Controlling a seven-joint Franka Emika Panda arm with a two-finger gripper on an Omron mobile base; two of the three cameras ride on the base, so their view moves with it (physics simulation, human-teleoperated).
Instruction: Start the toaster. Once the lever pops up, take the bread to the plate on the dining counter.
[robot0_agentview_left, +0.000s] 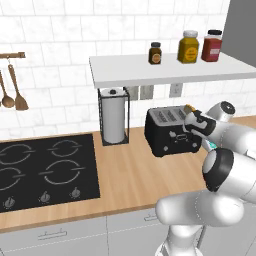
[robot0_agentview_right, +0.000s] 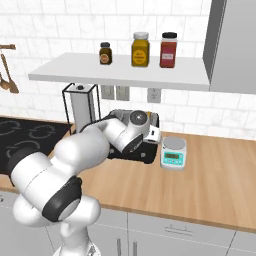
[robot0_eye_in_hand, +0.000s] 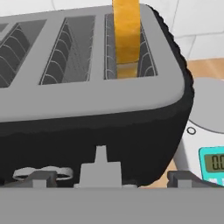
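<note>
Black and boxy, one toaster (robot0_agentview_left: 171, 131) stands on the wood counter (robot0_agentview_left: 130, 175) under a white shelf (robot0_agentview_left: 170, 70). Its grey top has four slots in the left base view; three of them show in the hand view. One bread (robot0_eye_in_hand: 127, 37) slice stands upright in the slot at the right end, its top poking above the rim. A grey lever (robot0_eye_in_hand: 100, 168) sits on the front face. The gripper (robot0_agentview_left: 191, 117) hovers just in front of that lever, fingers spread wide and holding nothing. Three jars (robot0_agentview_left: 188, 46) line the shelf: a small dark one, a yellow one and a red one; their labels are too small to read. One kitchen scale (robot0_agentview_right: 173, 152) sits just beside the toaster, its display digits blurred. One paper-towel roll (robot0_agentview_left: 113, 119) stands in a wire holder. Four burners mark the cooktop (robot0_agentview_left: 45, 172). Wooden utensils (robot0_agentview_left: 13, 90) hang on the wall.
</note>
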